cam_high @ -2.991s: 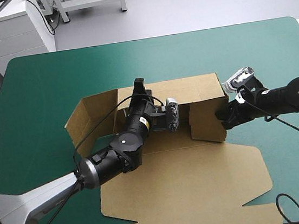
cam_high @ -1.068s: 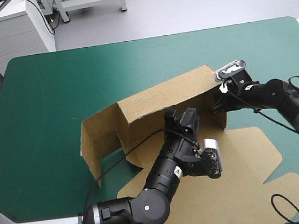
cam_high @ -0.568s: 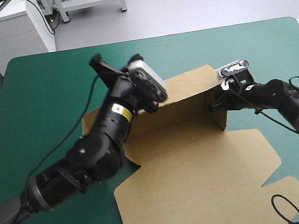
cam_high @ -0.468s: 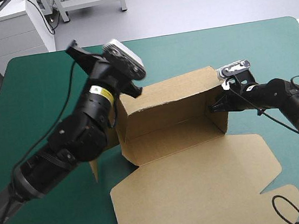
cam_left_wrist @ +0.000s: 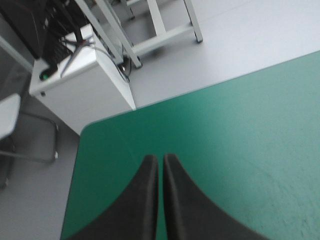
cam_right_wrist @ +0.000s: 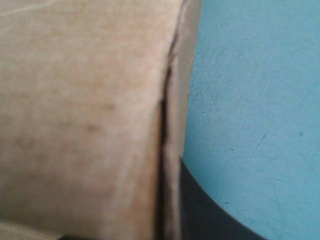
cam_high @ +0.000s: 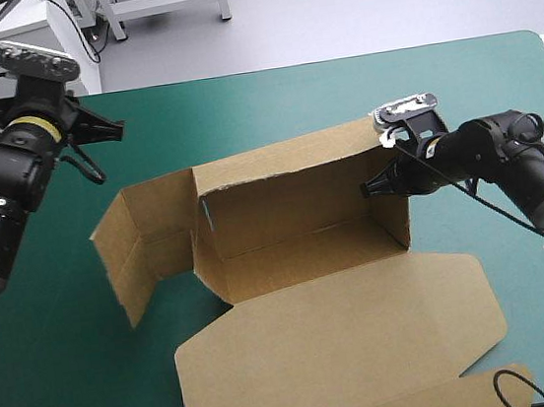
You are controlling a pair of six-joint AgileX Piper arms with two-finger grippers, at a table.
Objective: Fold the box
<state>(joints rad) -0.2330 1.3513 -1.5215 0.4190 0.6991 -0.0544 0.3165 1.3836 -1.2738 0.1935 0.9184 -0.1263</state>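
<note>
The brown box (cam_high: 290,186) lies mid-table with its long back wall and right end wall standing up. Its left flap (cam_high: 142,239) stands half raised, and the wide lid (cam_high: 338,339) lies flat toward the near edge. My right gripper (cam_high: 375,189) is shut on the right end wall's upper edge. In the right wrist view the board (cam_right_wrist: 85,115) fills the space ahead, with one black finger (cam_right_wrist: 200,205) behind it. My left gripper (cam_high: 114,130) hangs shut and empty, high over the table's far left, away from the box. Its fingers (cam_left_wrist: 160,157) meet in a point.
The teal-green cover (cam_high: 338,96) runs from the box to the far edge. The table's far left corner (cam_left_wrist: 87,127) lies below my left gripper. The lid's front corner (cam_high: 492,380) reaches close to the near edge.
My left arm has lifted out of the box and swung up to the far left. The box has slid slightly left with its walls still up. My right gripper has kept hold of the right wall.
</note>
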